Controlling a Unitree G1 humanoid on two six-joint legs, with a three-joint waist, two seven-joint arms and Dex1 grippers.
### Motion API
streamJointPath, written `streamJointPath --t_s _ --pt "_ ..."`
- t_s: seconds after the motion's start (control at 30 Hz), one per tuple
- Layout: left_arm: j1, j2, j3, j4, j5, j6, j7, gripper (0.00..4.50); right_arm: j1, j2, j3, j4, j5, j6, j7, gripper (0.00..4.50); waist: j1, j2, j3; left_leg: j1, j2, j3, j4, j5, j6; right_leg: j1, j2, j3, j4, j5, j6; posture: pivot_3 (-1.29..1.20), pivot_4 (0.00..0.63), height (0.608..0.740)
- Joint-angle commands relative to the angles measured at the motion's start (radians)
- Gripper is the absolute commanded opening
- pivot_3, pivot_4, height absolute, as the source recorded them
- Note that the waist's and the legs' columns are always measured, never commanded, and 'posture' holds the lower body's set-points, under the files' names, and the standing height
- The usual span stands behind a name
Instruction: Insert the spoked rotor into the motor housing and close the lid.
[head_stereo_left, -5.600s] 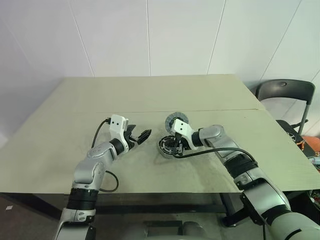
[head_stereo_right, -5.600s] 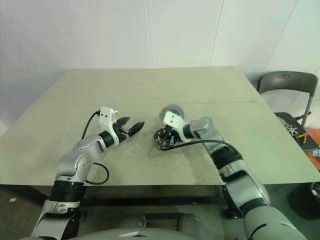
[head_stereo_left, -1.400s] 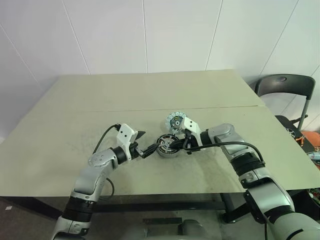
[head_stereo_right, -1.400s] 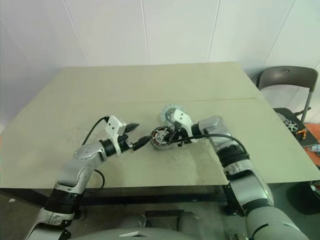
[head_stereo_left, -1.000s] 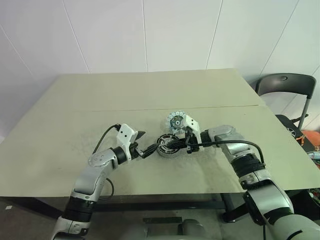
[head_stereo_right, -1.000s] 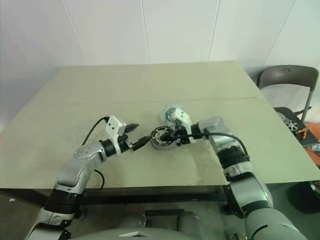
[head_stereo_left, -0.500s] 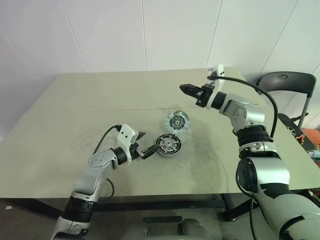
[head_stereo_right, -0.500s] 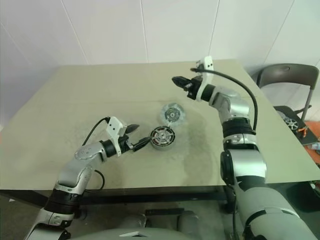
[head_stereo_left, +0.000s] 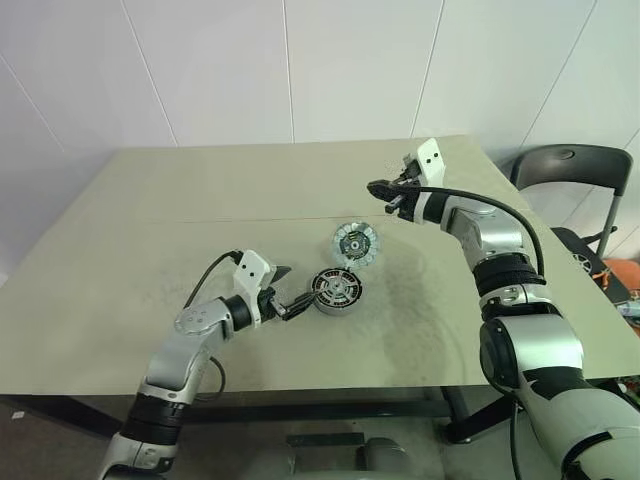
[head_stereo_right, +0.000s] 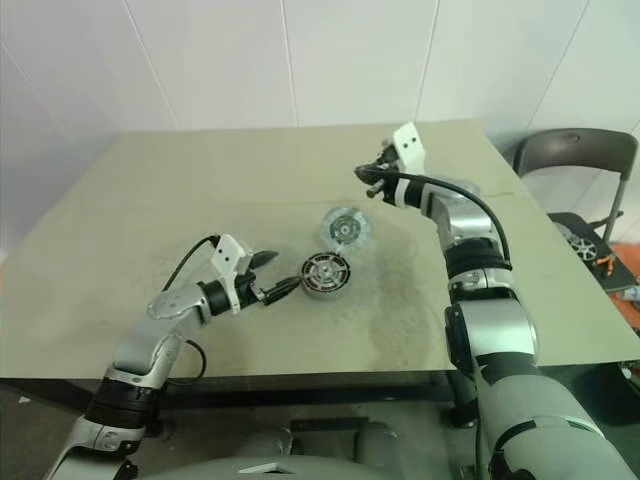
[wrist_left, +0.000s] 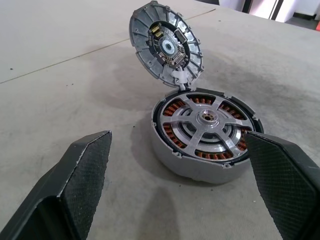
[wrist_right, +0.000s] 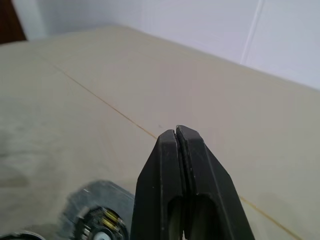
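Silver spoked rotor (wrist_left: 206, 122) sits in motor housing (head_stereo_left: 335, 290) on surface (head_stereo_left: 150, 250) | lid (head_stereo_left: 355, 243) leans tilted, touching housing | I see left fingers (wrist_left: 82, 172) wide open beside housing, holding nothing | right fingers (wrist_right: 182, 185) closed, empty, raised above surface

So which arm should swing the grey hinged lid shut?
Probably the right. Its tool, fingers shut, hangs over the table just behind the upright grey round lid. The left tool is open beside the silver copper-wound motor housing, placed to brace it.
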Motion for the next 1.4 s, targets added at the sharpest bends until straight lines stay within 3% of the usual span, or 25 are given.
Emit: streamJointPath --t_s 0.03,0.6,0.73,1.27,1.33,1.4 --pt "-0.018 0.002 -0.002 -0.044 -0.005 -0.005 -0.01 4.5 -0.037 -0.028 0.006 0.018 -0.032 -0.046 -0.023 0.04 0.0 0.0 0.0 0.0 0.0 0.0 0.0 0.0 0.0 0.0 0.0 0.0 0.0 0.0 0.0 0.0 0.0 0.74" --pt "-0.015 0.003 -0.018 -0.057 -0.008 0.003 -0.013 4.5 -0.02 -0.074 0.075 0.134 -0.16 -0.119 -0.055 0.04 -0.002 0.0 0.0 0.0 0.0 0.001 0.0 0.0 0.0 0.0 0.0 0.001 0.0 0.0 0.0 0.0 0.0 0.74" --pt "-0.017 0.006 -0.016 -0.054 -0.009 0.0 -0.015 4.5 0.018 -0.099 0.172 0.152 -0.281 -0.178 -0.103 0.04 0.0 0.0 0.0 0.001 0.0 0.001 0.0 0.0 0.0 0.001 0.0 0.001 0.0 0.0 0.0 0.0 0.0 0.74" --pt "-0.029 -0.019 -0.018 -0.032 -0.004 -0.015 -0.012 4.5 0.063 -0.059 0.061 -0.029 -0.044 -0.016 0.212 0.04 -0.003 0.0 0.0 0.001 0.0 0.001 0.001 0.0 0.0 0.001 0.0 0.001 0.0 0.0 0.0 0.0 0.0 0.74" --pt "-0.028 -0.017 -0.016 -0.033 -0.004 -0.016 -0.011 4.5 0.072 -0.058 0.067 -0.044 -0.041 -0.006 0.216 0.04 -0.002 0.0 0.0 0.001 0.0 0.001 0.001 0.0 0.0 0.001 0.0 0.001 0.0 0.0 0.0 0.0 0.0 0.74" --pt "-0.027 -0.018 -0.016 -0.036 -0.003 -0.016 -0.01 4.5 0.059 -0.057 0.08 -0.006 -0.088 -0.039 0.124 0.04 -0.001 0.0 0.0 0.001 0.0 0.001 0.002 0.0 0.0 0.001 0.0 0.001 0.0 0.0 0.0 0.0 0.0 0.74"
